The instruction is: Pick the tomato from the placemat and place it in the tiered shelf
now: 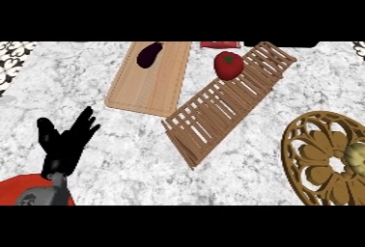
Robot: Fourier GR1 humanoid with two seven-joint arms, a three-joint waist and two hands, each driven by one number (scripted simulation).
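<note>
Marble counter (235,178) spreads under the left hand (65,144), open at lower left with fingers splayed, holding nothing. Outward lies a cutting board (146,89) with an eggplant (149,54), then the tomato (228,65) on the far end of the slatted placemat (214,113), well apart from the tiered shelf (288,144) at right.

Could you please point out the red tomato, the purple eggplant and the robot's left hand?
Round red tomato (228,66): head view, middle of its body.
Dark purple eggplant (148,54): head view, middle of its body.
Black left hand (63,148): head view, on its palm.
</note>
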